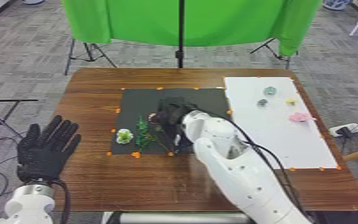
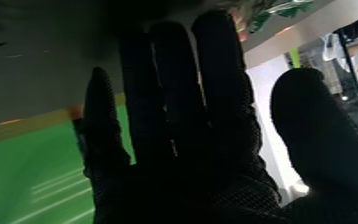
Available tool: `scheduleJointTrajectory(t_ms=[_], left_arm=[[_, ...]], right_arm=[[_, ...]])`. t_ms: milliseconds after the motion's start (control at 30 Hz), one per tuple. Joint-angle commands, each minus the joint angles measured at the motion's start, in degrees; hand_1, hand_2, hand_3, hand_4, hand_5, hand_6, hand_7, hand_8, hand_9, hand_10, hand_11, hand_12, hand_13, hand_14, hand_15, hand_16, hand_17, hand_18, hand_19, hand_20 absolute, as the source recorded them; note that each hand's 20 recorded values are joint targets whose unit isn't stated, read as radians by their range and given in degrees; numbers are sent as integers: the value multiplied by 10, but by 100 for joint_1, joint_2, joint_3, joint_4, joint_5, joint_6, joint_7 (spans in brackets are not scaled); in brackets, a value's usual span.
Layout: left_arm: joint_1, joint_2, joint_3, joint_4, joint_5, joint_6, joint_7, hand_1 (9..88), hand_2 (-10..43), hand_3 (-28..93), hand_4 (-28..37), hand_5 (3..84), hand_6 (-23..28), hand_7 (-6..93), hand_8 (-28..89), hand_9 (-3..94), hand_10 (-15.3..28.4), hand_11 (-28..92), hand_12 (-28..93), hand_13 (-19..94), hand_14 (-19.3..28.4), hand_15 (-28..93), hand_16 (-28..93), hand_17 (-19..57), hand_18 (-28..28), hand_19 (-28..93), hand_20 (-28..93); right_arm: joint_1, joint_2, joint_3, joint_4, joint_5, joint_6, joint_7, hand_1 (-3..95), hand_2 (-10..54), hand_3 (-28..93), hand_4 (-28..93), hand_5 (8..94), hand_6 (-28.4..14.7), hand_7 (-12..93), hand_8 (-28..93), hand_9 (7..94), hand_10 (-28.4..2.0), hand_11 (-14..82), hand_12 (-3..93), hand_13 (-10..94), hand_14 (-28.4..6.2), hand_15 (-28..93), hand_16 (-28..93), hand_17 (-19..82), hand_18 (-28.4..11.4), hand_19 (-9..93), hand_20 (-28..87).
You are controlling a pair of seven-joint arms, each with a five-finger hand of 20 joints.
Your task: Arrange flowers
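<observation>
Careful: your right hand (image 1: 174, 109) is over the dark mat (image 1: 142, 99), fingers straight, nothing gripped; a low sweep could snag the wiry, leafy green stem (image 1: 143, 131) just left. Ruffled, roundish white flower (image 1: 124, 136), near-left on that smooth mat. Your left hand (image 1: 42, 156), black fabric, fingers extended, far from the stem.

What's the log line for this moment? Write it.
arrange flowers | right hand: open, over black mat | left hand: open, left of mat | pink flower: on white sheet
</observation>
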Motion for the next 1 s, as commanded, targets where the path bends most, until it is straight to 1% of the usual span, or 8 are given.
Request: scheduleJointTrajectory(t_ms=[33, 233, 533, 667, 733, 833, 933, 1000], left_arm=[[0, 8, 64, 33, -12, 13, -42, 256, 142, 742, -283, 446, 93, 135, -110, 398, 148, 227, 104, 325, 136, 311, -56, -63, 133, 329, 119], [3, 9, 10, 36, -29, 17, -28, 256, 142, 742, -283, 447, 94, 136, -112, 397, 148, 229, 102, 325, 136, 314, -59, -63, 133, 329, 117], [-15, 4, 26, 48, -28, 13, -50, 255, 143, 742, -283, 448, 94, 139, -113, 398, 149, 233, 101, 325, 137, 321, -62, -64, 134, 334, 117], [14, -3, 10, 44, -50, 33, -11, 256, 143, 742, -283, 448, 93, 141, -113, 398, 148, 233, 100, 326, 137, 324, -64, -64, 133, 335, 116], [28, -34, 6, 45, -40, 36, -30, 255, 143, 743, -283, 448, 93, 142, -114, 399, 148, 234, 100, 326, 136, 324, -65, -64, 134, 336, 116], [28, -70, 9, 49, -50, 38, -50, 256, 142, 744, -283, 448, 93, 142, -114, 399, 148, 237, 100, 326, 136, 326, -65, -64, 134, 337, 115], [24, -109, 13, 54, -41, 26, -71, 255, 142, 745, -283, 448, 93, 142, -114, 399, 149, 236, 99, 326, 137, 326, -66, -64, 134, 337, 115], [19, -140, 22, 54, -19, 27, -71, 254, 141, 746, -283, 448, 93, 142, -115, 399, 148, 236, 99, 325, 137, 326, -66, -64, 134, 337, 114]], right_arm=[[51, -261, -93, 120, -57, 106, 56, 254, 131, 761, -282, 745, -5, 127, -118, 654, -130, 107, 144, 474, -139, 314, 207, 103, -185, 506, 295], [132, -357, -181, 256, -159, 325, 70, 247, 131, 770, -282, 661, -12, 113, -115, 618, -134, 100, 140, 469, -141, 313, 215, 103, -188, 514, 291], [132, -380, -226, 194, -113, 485, 39, 249, 133, 772, -283, 601, -11, 111, -118, 550, -134, 78, 122, 461, -145, 322, 210, 108, -192, 530, 282], [95, -282, -226, 133, 3, 700, -1, 254, 133, 770, -282, 589, -7, 112, -119, 539, -145, 74, 120, 463, -145, 329, 208, 114, -194, 538, 280], [30, -205, -213, 1, 156, 777, 63, 261, 132, 766, -282, 606, -1, 116, -120, 539, -149, 76, 120, 465, -146, 338, 204, 115, -194, 541, 277], [-123, -105, -8, -330, 221, 511, 69, 275, 131, 755, -282, 612, 18, 119, -123, 501, -159, 72, 120, 451, -148, 361, 208, 116, -197, 553, 281], [-280, 104, 184, -681, 511, 649, 141, 276, 130, 746, -281, 616, 24, 121, -126, 460, -161, 60, 118, 415, -153, 387, 204, 111, -199, 558, 284], [-443, 376, 327, -993, 740, 980, 260, 275, 128, 744, -278, 629, 26, 119, -126, 450, -161, 56, 118, 405, -153, 391, 199, 108, -200, 559, 285]])
